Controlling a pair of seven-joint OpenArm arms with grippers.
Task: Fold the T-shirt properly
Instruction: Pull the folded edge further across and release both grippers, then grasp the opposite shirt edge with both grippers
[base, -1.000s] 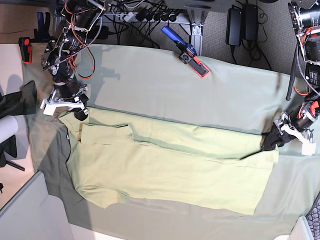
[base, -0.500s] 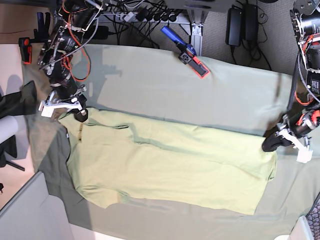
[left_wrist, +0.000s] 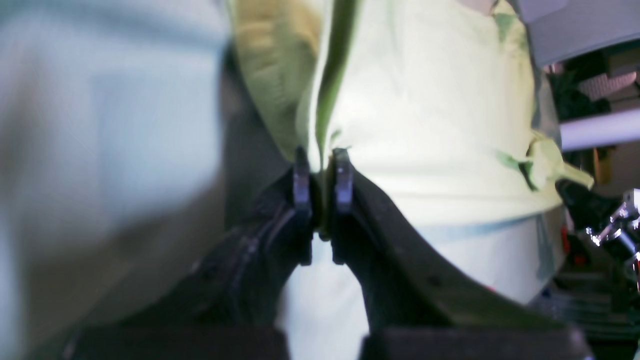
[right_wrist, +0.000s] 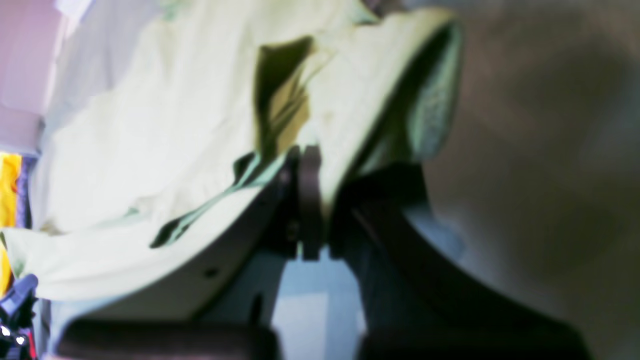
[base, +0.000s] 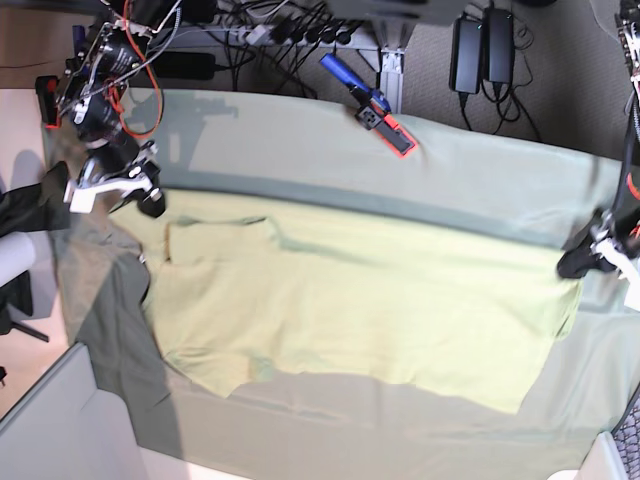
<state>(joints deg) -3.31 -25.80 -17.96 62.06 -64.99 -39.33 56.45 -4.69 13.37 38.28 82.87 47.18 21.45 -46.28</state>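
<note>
The T-shirt (base: 360, 300) lies spread across the grey-green cloth (base: 470, 170) covering the bench, stretched between the two arms; the left gripper (left_wrist: 319, 172) has its jaws closed on a pinched fold of the shirt's edge at the base view's right; the right gripper (right_wrist: 306, 165) has its jaws clamped on the shirt's edge at that view's left, near the sleeve; a blue-and-red tool (base: 370, 102) rests on the cloth's far side.
</note>
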